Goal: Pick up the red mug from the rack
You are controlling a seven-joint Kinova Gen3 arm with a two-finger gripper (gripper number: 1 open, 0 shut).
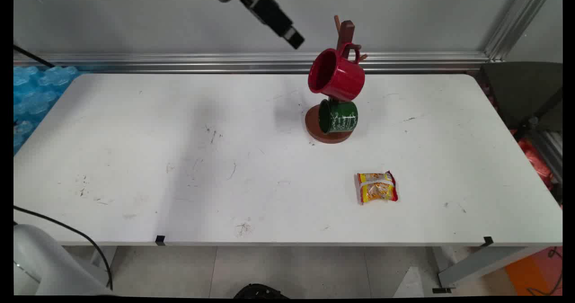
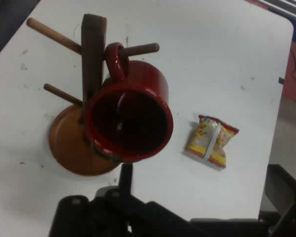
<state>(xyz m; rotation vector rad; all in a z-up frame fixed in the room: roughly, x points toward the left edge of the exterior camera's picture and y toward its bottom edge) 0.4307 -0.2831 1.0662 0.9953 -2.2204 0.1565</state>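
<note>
Our gripper raised left of the red mug hanging on the rack, fingers open, green mug below, snack packet nearer.

A robot lab or test cell, not a home. Bare white table, scuffed and marked, set against a plain grey wall edged with aluminium rails. Black tape marks on the table's near edge. Blue bubble wrap heaped at the left, a loose black cable by the near corner, tiled floor below. On the table only a few test props: mug tree with two mugs, snack packet.
</note>
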